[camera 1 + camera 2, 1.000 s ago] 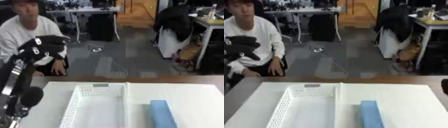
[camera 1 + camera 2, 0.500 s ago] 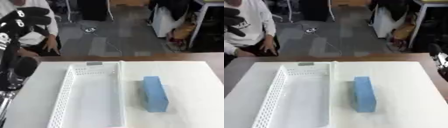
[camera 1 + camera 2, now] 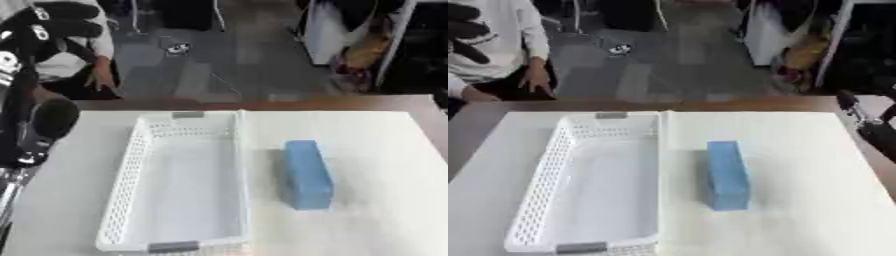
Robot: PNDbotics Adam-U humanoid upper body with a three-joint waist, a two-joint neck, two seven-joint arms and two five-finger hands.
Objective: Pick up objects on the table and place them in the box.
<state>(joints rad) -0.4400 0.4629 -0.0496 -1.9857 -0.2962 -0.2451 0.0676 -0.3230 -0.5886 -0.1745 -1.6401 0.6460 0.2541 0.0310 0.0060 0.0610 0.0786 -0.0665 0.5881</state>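
Left eye view
Basket: a white perforated plastic basket [image 3: 131, 180], long and rectangular, lies on the left half of the white table top [image 3: 376, 150]; its short ends face the near and far edges, and nothing is seen inside it.
Block: a light blue rectangular block [image 3: 306, 172] lies flat on the table top just right of the basket, apart from its right wall, with its long side parallel to that wall.
Left hand: the black left hand [image 3: 52, 22] is raised at the upper left corner, above the table's far left edge; its fingers are stretched out and hold nothing.

Right eye view
Right hand: only a dark piece of the right hand [image 3: 868, 120] shows beyond the table's right edge; I cannot tell how its fingers stand.
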